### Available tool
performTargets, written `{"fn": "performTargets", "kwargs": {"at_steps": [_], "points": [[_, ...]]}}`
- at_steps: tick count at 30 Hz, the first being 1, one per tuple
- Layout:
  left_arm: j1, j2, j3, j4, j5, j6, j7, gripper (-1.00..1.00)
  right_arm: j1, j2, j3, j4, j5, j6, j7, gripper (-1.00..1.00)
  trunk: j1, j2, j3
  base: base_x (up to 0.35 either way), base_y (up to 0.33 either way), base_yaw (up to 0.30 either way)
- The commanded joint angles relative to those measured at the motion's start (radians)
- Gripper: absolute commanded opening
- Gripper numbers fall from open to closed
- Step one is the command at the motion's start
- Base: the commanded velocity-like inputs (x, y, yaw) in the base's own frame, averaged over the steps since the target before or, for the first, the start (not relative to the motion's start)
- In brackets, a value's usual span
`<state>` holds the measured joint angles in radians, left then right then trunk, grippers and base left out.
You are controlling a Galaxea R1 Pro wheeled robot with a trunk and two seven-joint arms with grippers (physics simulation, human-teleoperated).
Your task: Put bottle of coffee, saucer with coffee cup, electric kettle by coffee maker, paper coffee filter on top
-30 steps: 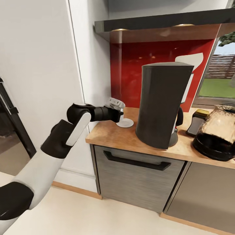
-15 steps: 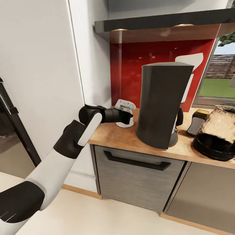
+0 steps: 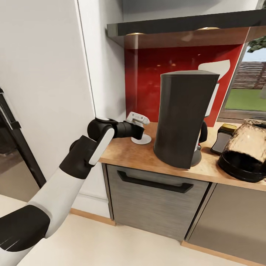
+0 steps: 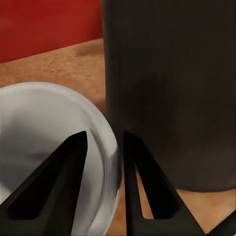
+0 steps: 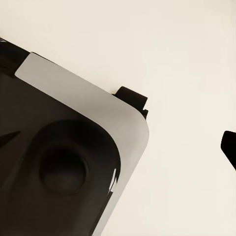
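Since a second earlier, the left arm had reached further over the counter, and in the last half second the left gripper (image 3: 139,133) had drawn back slightly, uncovering part of the saucer (image 3: 143,139) it had hidden. The saucer lay on the wooden counter (image 3: 122,151) just beside the coffee maker (image 3: 183,118), on its left, about where it had been a second before.

In the head view the gripper sat low over the saucer's left part, the black wrist stretching toward it from the white forearm. In the left wrist view the two dark fingers (image 4: 54,189) stood a little apart with the saucer's (image 4: 49,128) rim running up between them: one finger lay over the saucer's inside, the other outside the rim, next to the coffee maker's (image 4: 172,88) dark wall. Whether the pads pressed the rim could not be told; the gap looked narrow and the rim filled most of it.

A glass carafe (image 3: 245,151) stood at the counter's right end, well apart from the saucer, with the bottle of coffee beside it. A red backsplash (image 3: 147,81) rose behind the counter.

The right wrist view showed part of the robot's body (image 5: 69,162) over a pale floor (image 5: 187,73), with a dark fingertip at the edge; its opening could not be told.
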<state>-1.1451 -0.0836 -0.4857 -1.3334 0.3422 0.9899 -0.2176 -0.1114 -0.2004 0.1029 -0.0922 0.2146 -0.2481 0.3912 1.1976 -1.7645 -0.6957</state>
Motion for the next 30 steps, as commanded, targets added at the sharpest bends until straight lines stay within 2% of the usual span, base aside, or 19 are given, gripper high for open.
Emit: {"fn": "performTargets", "kwargs": {"at_steps": [1,15,23,30], "points": [[-0.001,0.0,0.002,-0.002,-0.014,0.005,-0.009,-1.0,-0.001,-0.001,0.008,0.0,0.002,-0.005,-0.001,1.0,0.0,0.0,-0.001,0.0,0.0,0.0],[-0.001,0.012,0.005,-0.008,-0.018,0.007,-0.009,-1.0,-0.001,-0.001,0.008,0.0,0.002,-0.005,0.0,1.0,0.0,0.0,-0.001,0.058,0.037,-0.002],[-0.001,0.021,0.006,-0.01,-0.019,0.007,-0.01,-1.0,-0.001,-0.001,0.008,0.0,0.002,-0.005,0.0,1.0,0.0,0.0,0.0,0.011,0.007,-0.153],[-0.001,0.022,0.006,-0.011,-0.019,0.007,-0.009,-1.0,-0.001,-0.001,0.008,0.0,0.002,-0.005,-0.001,1.0,0.0,0.0,0.001,0.097,0.088,-0.046]]}}
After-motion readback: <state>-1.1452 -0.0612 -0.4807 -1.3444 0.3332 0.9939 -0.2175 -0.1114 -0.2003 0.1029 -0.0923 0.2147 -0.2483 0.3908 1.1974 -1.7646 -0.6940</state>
